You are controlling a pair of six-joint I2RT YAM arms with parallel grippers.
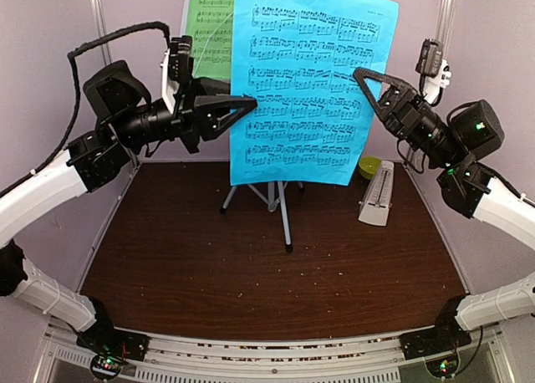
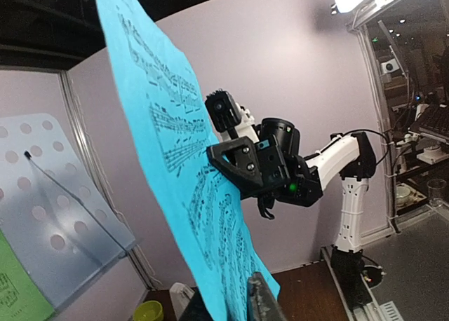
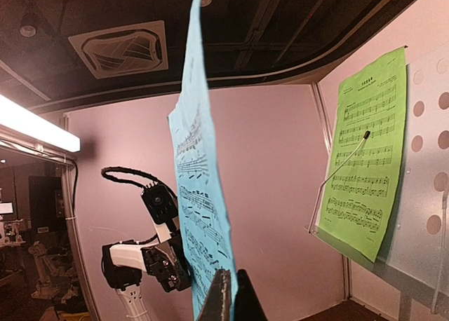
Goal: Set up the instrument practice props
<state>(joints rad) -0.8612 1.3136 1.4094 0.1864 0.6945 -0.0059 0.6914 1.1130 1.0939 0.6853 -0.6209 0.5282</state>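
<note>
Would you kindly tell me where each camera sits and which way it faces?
Top external: above and behind the robot, looking down at the table; left end effector and right end effector hold the blue music sheet.
Left wrist: behind its own end effector, seen at bottom; faces right, toward the other.
Right wrist: likewise, facing left toward the other, plus green music sheet.
Shared: both wrist views show that blue sheet.

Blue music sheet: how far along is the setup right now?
Done: the green sheet already rests on the music stand. In hand: the blue sheet hangs in front of the stand, pinched at its sides by the left gripper and right gripper. Left: seat it on the stand; the metronome sits on the table by the stand.
</note>
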